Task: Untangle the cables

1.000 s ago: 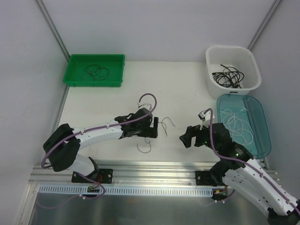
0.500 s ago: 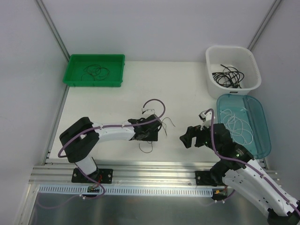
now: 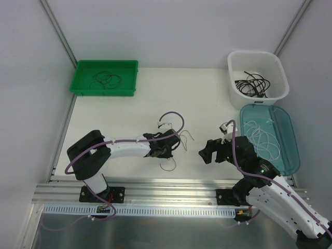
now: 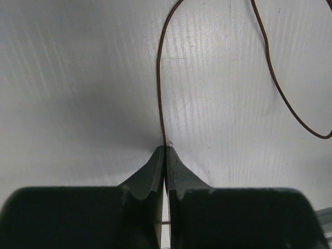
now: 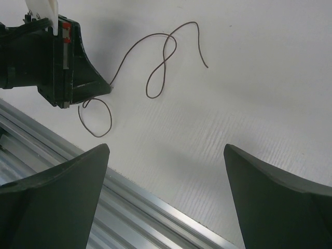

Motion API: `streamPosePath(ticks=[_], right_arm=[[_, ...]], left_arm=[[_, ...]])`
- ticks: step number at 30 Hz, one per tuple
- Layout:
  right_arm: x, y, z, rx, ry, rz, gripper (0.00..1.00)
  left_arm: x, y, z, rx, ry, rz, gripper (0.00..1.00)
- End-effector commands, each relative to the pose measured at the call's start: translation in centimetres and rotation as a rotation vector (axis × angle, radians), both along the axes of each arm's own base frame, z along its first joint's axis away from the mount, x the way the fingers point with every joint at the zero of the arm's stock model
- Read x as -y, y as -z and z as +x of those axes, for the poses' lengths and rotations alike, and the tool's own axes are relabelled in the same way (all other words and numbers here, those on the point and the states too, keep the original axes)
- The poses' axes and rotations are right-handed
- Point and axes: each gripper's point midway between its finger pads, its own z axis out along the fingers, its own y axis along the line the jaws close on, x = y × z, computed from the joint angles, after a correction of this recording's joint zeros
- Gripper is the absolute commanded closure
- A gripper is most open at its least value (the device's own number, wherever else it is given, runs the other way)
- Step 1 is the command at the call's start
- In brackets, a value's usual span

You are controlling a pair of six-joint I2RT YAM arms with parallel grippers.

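A robotics lab test cell: 2 white arms, left (image 3: 127, 147) and right (image 3: 280, 199), bolted to an aluminium rail (image 3: 171, 194) at the near edge of a bare white tabletop (image 3: 207, 98), boxed in by plain white walls (image 3: 181, 31) with metal frame posts (image 3: 58, 31). A green tray (image 3: 104, 63), white tub (image 3: 257, 53) and teal tray (image 3: 288, 161) sit along the far and right edges

brown cable (image 4: 158, 78), green tray (image 3: 83, 78), white table (image 3: 135, 114)
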Motion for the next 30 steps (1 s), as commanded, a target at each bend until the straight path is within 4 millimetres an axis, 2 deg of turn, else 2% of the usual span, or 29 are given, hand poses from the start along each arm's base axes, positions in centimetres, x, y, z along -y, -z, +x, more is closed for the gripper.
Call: streamPosePath(ticks=[1,5,8,9,11,12,14,15,19,22,23,25,26,28,29,30], right_arm=[[0.0,-0.3,0.3,0.015,0.014,0.010,0.03],[0.1,-0.2,0.4,0.013,0.021,0.005,0.03],[0.2,-0.2,0.4,0.014,0.024,0.004,0.03],[0.2,-0.1,0.4,0.015,0.027,0.004,0.03],[0.3,0.0,0.5,0.018,0.033,-0.001,0.03],[0.4,0.1,0.5,0.017,0.037,-0.002,0.03],[0.4,0.0,0.6,0.029,0.040,0.003,0.03],[0.4,0.1,0.7,0.032,0.045,0.006,0.03],[0.4,0.6,0.8,0.037,0.042,0.003,0.03],[0.4,1.1,1.0,0.036,0.045,-0.014,0.03],[0.5,1.3,1.1,0.035,0.044,-0.025,0.03],[0.5,1.8,1.2,0.029,0.045,-0.038,0.03],[0.5,2.2,1.2,0.021,0.044,-0.047,0.03],[0.1,2.7,1.1,0.006,0.030,-0.044,0.03],[0.0,3.3,1.0,-0.010,0.022,-0.045,0.03],[-0.2,3.9,0.9,-0.028,0.017,-0.046,0.03]], left_arm=[[-0.2,-1.5,0.6,0.059,0.017,0.014,1.00],[-0.1,-3.9,2.1,0.144,0.028,0.006,1.00],[0.1,-6.8,3.4,0.211,0.039,-0.028,1.00],[-0.2,-8.3,4.4,0.240,0.029,-0.050,1.00],[-0.7,-10.0,5.5,0.276,0.012,-0.070,1.00],[-1.5,-11.7,6.5,0.315,-0.008,-0.085,1.00],[-2.3,-13.4,7.7,0.353,-0.024,-0.097,1.00],[-2.5,-15.2,8.3,0.389,-0.017,-0.117,1.00],[-5.5,-20.0,11.4,0.484,-0.078,-0.158,1.00],[-7.1,-23.2,12.9,0.549,-0.101,-0.181,1.00],[-8.5,-24.0,13.8,0.568,-0.133,-0.175,1.00],[-9.7,-26.5,14.6,0.617,-0.142,-0.190,1.00],[-11.1,-28.4,15.5,0.657,-0.168,-0.197,1.00],[-12.4,-30.4,16.2,0.697,-0.191,-0.211,1.00],[-13.9,-31.4,16.9,0.720,-0.221,-0.210,1.00],[-14.6,-33.3,17.3,0.760,-0.229,-0.214,1.00]])
